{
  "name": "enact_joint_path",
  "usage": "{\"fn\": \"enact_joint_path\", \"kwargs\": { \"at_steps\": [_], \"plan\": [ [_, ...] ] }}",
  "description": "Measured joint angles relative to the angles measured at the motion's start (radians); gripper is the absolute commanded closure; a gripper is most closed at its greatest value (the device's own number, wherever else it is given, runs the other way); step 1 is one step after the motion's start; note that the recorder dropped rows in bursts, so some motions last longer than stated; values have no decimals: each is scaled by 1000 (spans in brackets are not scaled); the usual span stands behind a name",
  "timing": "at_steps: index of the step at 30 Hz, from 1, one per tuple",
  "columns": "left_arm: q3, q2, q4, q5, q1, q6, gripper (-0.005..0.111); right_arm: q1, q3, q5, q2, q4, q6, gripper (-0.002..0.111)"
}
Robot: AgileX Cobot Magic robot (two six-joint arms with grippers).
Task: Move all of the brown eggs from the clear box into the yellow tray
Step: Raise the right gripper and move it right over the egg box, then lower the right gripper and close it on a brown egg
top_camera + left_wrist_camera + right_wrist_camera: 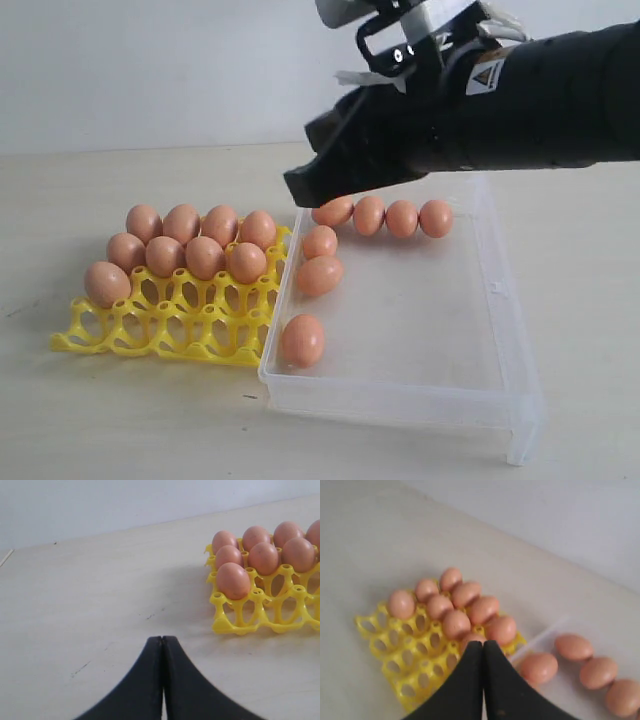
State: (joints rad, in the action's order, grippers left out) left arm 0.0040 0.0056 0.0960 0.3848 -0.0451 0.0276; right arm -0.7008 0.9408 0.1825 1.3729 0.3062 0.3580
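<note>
The yellow tray [160, 335] sits at the left with several brown eggs [204, 257] filling its two far rows and one egg [106, 283] in the third row. Beside it on the right, the clear box [400, 405] holds several more eggs: a row along the far wall [402, 218] and three down its left side [302, 340]. My right gripper [297, 190] hangs shut and empty above the box's far left corner. In the right wrist view its tips [483, 642] lie over the tray [405, 665]. My left gripper [162, 638] is shut over bare table, apart from the tray [260, 620].
The pale tabletop [120, 420] runs round the tray and box, with a white wall behind. The box's near right corner [525, 440] reaches close to the front edge of the exterior view. The left arm is outside the exterior view.
</note>
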Motion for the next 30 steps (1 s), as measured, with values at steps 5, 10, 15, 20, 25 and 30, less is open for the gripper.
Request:
{"fn": "enact_joint_path", "kwargs": {
  "at_steps": [5, 10, 15, 20, 25, 30],
  "plan": [
    [0, 0, 0, 0, 0, 0, 107, 102, 139, 318, 104, -19, 2, 97],
    [0, 0, 0, 0, 0, 0, 107, 136, 298, 550, 242, -137, 6, 81],
    [0, 0, 0, 0, 0, 0, 107, 138, 399, 585, 348, -243, 6, 68],
    [0, 0, 0, 0, 0, 0, 107, 138, 466, 593, 465, -297, 19, 67],
    [0, 0, 0, 0, 0, 0, 107, 140, 516, 601, 586, -306, 44, 67],
    [0, 0, 0, 0, 0, 0, 107, 142, 583, 603, 684, -327, 72, 58]
  ]
}}
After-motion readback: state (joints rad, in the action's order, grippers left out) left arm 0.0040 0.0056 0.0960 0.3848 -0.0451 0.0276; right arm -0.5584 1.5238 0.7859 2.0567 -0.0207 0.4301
